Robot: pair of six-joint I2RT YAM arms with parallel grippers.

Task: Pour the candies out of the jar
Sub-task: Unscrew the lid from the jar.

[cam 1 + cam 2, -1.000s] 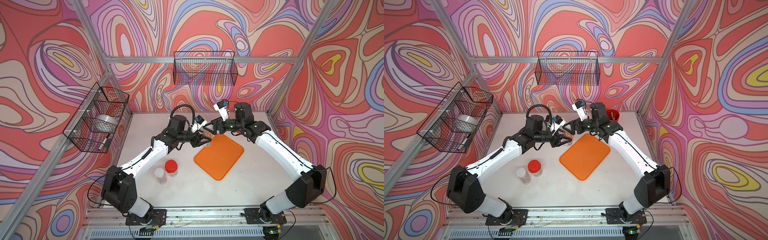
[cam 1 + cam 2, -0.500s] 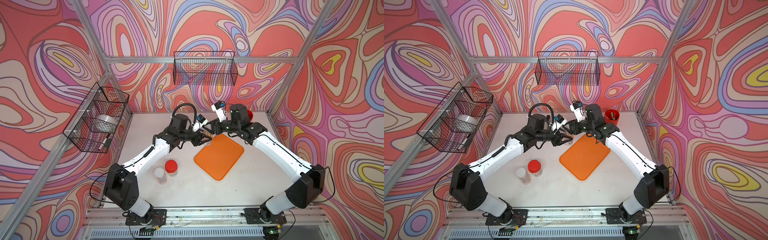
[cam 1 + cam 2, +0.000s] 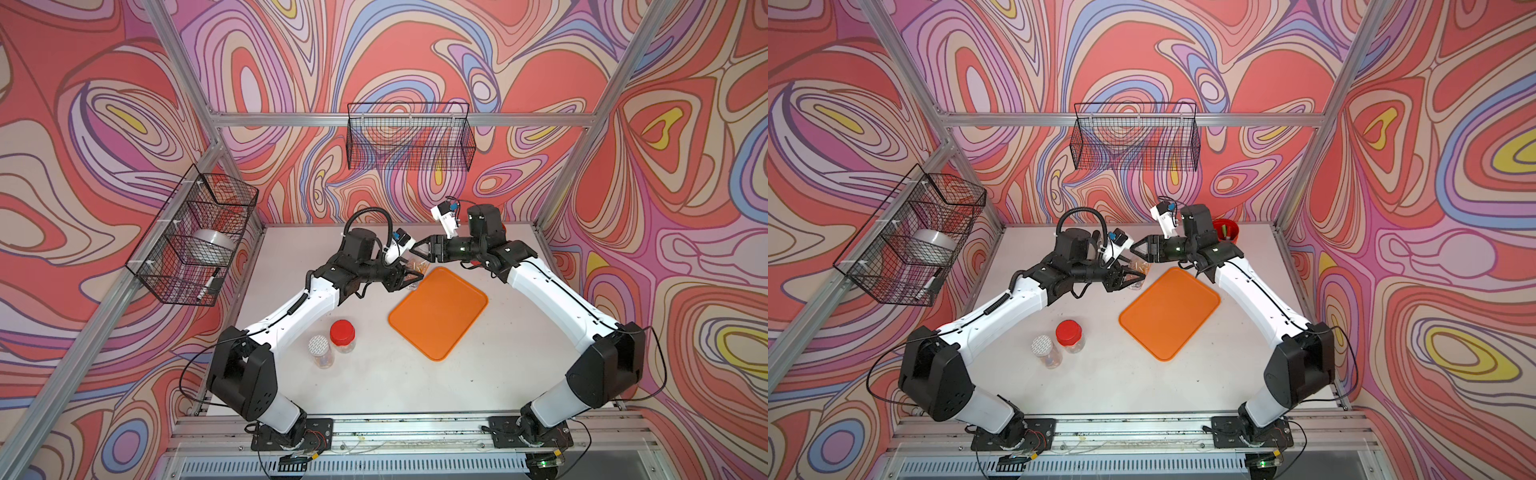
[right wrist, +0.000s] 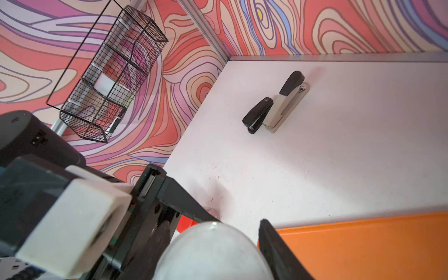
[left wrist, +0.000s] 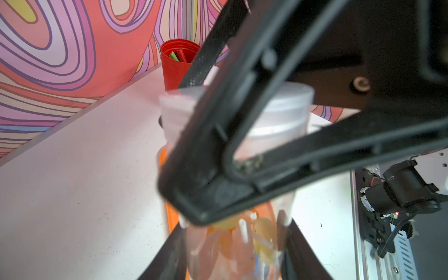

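A clear jar (image 3: 414,270) is held up in the air near the far left corner of the orange tray (image 3: 440,311). My left gripper (image 3: 405,277) is shut on the jar's body. The candies (image 5: 264,232), orange and yellow with pale sticks, show through the jar wall in the left wrist view, between the left fingers (image 5: 167,259). The jar's white lid (image 5: 278,109) is on. My right gripper (image 3: 419,252) reaches in from the right and is shut on that lid (image 4: 213,252); its fingers (image 4: 278,247) sit on either side of it. Both grippers (image 3: 1129,277) (image 3: 1140,252) and the jar (image 3: 1137,272) show in both top views.
A red-lidded jar (image 3: 343,334) and a white-capped jar (image 3: 320,349) stand at the front left. A red cup (image 3: 1225,230) of pens sits at the back right. Two staplers (image 4: 274,104) lie near the back left corner. Wire baskets (image 3: 409,137) (image 3: 195,237) hang on the walls.
My right gripper has closed on its lid. The left gripper has kept its hold on the jar and shifted slightly.
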